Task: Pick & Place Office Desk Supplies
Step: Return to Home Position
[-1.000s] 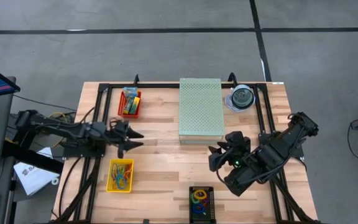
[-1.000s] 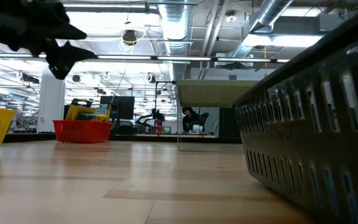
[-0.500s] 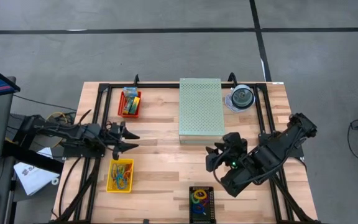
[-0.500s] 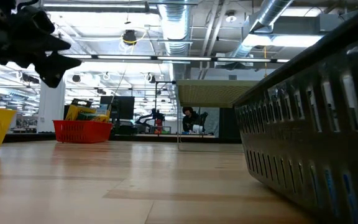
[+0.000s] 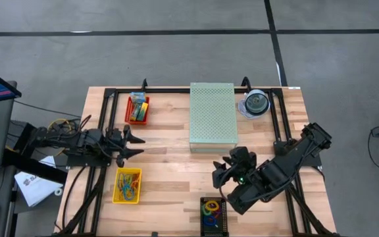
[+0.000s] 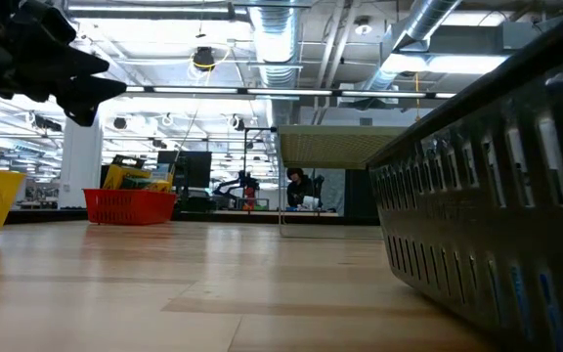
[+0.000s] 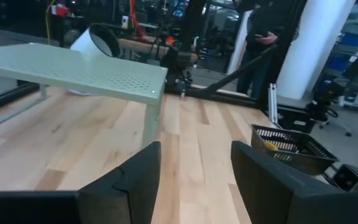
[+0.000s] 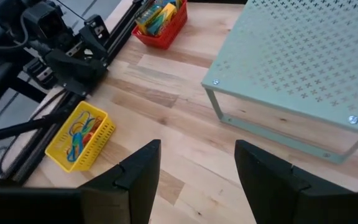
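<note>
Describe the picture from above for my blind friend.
Two dark robot arms hang over a wooden table, left gripper and right gripper both open and empty. A yellow bin holds rubber bands; a red bin holds crayon boxes. A pale green box stands nearby.

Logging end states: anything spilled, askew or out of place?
Nothing stands out. Rubber bands lie in the yellow bin, crayon boxes in the red bin; left gripper and right gripper are open, empty.

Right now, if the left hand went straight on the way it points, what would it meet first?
Probably the near corner of the pale green perforated stand. The left hand, open, points across bare table toward it, though it might just slip past beside it.
</note>
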Robot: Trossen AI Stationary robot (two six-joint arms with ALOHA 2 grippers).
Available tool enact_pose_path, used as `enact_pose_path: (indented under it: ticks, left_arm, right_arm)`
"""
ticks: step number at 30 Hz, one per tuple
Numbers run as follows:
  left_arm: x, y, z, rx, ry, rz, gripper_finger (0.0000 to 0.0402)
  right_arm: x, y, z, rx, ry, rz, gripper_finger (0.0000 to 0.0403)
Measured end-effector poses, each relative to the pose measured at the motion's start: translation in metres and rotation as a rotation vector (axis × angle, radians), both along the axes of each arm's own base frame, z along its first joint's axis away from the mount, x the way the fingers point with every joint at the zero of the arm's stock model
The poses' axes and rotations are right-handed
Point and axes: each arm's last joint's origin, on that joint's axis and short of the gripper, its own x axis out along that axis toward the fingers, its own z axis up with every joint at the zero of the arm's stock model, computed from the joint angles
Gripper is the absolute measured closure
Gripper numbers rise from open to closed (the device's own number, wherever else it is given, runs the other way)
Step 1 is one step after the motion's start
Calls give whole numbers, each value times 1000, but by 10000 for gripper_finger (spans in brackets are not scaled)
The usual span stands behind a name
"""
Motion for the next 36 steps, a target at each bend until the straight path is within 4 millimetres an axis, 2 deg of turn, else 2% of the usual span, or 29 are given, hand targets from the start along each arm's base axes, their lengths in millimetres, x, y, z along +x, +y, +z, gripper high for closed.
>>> enact_pose_path:
  ticks: [6, 14, 17, 21, 25, 29, 33, 36]
  left_arm:
    - [0, 0, 0, -1, 0, -49, 211]
    - [-3, 1, 3, 30, -36, -8, 211]
    - [-1, 1, 1, -49, -16, -6, 211]
    - [1, 1, -1, -50, 6, -5, 211]
    - [3, 1, -2, -48, 21, -4, 211]
    - [4, 0, -4, -46, 43, -4, 211]
    - [6, 0, -6, -43, 63, -3, 211]
    - [7, 0, -7, -42, 77, -3, 211]
  right_arm:
    - [-1, 0, 0, -17, 24, 15, 201]
    - [-3, 1, -2, -24, 88, 69, 201]
    - [-2, 1, -1, -65, 114, 105, 201]
    - [3, -8, 0, -185, 173, 158, 201]
    - [14, -25, 0, -311, 287, 235, 201]
    - [35, -42, 3, -416, 360, 356, 201]
    - [61, -55, 11, -480, 345, 565, 201]
    - [79, -60, 19, -487, 257, 805, 201]
